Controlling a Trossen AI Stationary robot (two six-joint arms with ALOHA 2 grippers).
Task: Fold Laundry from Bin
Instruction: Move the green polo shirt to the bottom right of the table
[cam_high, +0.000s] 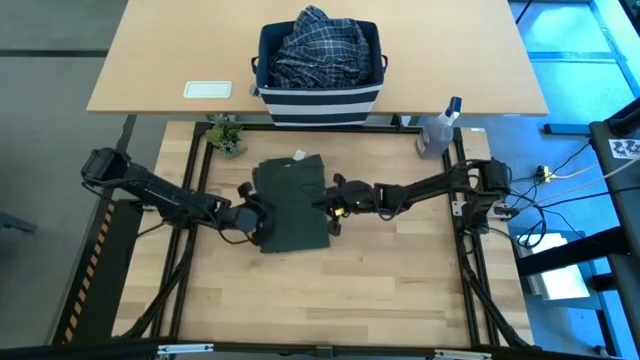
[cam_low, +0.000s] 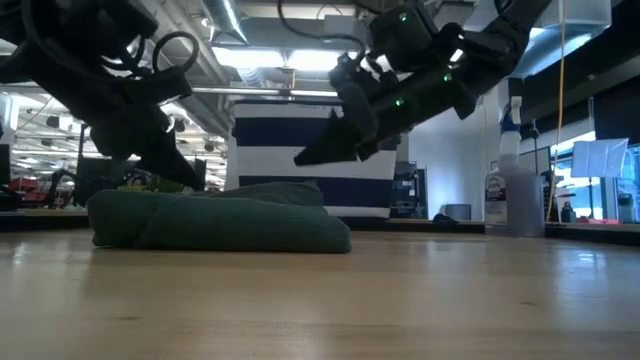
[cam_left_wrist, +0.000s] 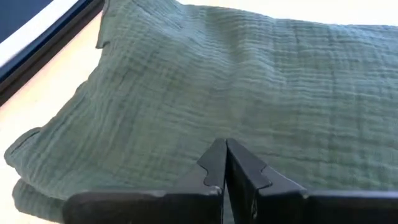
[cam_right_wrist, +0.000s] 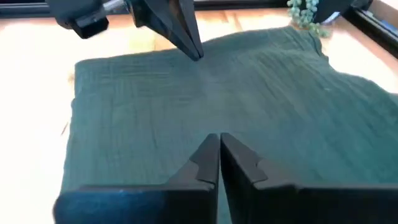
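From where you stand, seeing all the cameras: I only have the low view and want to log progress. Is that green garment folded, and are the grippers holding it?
Observer: The green garment lies as a folded rectangle; the left gripper is shut above it, holding nothing.
Operator: And the right?
Observer: The right gripper is shut too, over the cloth, empty.
Operator: Anything left in the bin?
Observer: Yes, the plaid shirt fills the bin.

No readable text, labels or numbers anywhere. Only sign-like item: black-and-white fiducial marker (cam_high: 627, 148) on the grey stand at the right edge in the high view, pattern only, no characters.
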